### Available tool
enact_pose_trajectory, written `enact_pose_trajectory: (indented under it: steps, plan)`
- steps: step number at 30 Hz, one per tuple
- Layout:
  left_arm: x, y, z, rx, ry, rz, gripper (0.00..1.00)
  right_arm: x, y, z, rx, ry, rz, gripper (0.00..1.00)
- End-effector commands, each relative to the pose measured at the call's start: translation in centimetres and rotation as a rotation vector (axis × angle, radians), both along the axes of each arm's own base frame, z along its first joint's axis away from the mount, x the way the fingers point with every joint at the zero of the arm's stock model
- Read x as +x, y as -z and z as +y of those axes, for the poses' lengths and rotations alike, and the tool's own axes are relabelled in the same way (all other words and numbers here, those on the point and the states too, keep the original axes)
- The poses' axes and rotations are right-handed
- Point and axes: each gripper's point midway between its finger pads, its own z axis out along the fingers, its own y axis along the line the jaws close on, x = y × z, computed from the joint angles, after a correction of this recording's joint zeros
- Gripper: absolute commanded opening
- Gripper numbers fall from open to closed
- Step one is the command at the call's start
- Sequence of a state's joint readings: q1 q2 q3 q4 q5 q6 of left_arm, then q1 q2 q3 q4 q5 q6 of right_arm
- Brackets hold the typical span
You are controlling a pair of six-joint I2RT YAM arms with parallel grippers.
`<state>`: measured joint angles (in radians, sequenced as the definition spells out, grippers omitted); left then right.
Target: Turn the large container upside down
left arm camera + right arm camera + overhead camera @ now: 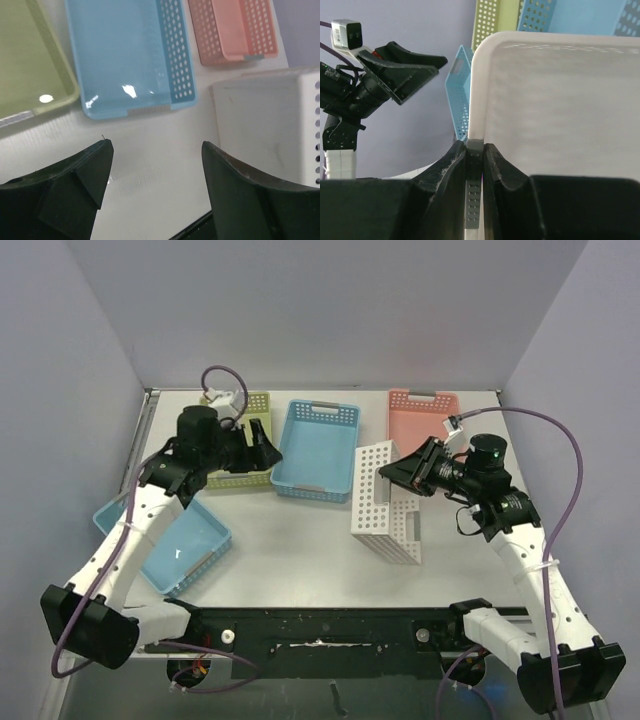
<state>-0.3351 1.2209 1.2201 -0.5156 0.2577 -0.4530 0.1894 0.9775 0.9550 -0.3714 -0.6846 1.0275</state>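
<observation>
The large white perforated container (385, 508) stands tipped up on its side right of the table's middle, its opening facing right. My right gripper (386, 472) is shut on its upper rim; in the right wrist view the fingers (451, 165) pinch the rim's grey handle strip (474, 180) and the white wall (560, 100) fills the frame. My left gripper (268, 445) is open and empty, held above the table between the green and blue baskets. In the left wrist view its jaws (156, 145) stand wide apart over bare table, with the white container (265, 120) at right.
A blue basket (318, 450) lies at back centre, a green basket (240, 440) at back left, a pink basket (425, 418) at back right. Another blue basket (165, 540) sits at the left edge under the left arm. Walls close three sides.
</observation>
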Motion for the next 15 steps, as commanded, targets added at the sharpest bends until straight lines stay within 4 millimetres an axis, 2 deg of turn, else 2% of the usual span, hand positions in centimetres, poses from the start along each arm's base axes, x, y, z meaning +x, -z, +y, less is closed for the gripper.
enact_pose_trajectory:
  steps: [1, 2, 4, 8, 11, 15]
  plan:
    - [-2.6, 4.0, -5.1, 0.065, 0.157, 0.059, 0.71, 0.0, 1.8, -2.5, -0.205, 0.074, 0.012, 0.0]
    - [-3.6, 5.7, -6.4, 0.101, 0.195, 0.084, 0.7, 0.0, 2.0, -3.1, -0.241, 0.101, 0.019, 0.0]
    - [-4.5, 8.5, -7.6, 0.144, 0.213, 0.127, 0.69, 0.3, 2.5, -4.7, -0.326, 0.164, 0.03, 0.0]
    - [-4.5, 11.9, -9.1, 0.154, 0.217, 0.164, 0.68, 0.1, 2.2, -7.9, -0.494, 0.267, 0.051, 0.0]
    - [-3.1, 14.1, -9.4, 0.186, 0.176, 0.171, 0.68, 0.0, 1.3, -9.6, -0.579, 0.318, 0.039, 0.0]
    - [0.0, 16.2, -9.9, 0.234, 0.114, 0.139, 0.68, 0.0, 0.6, -10.8, -0.639, 0.353, 0.031, 0.0]
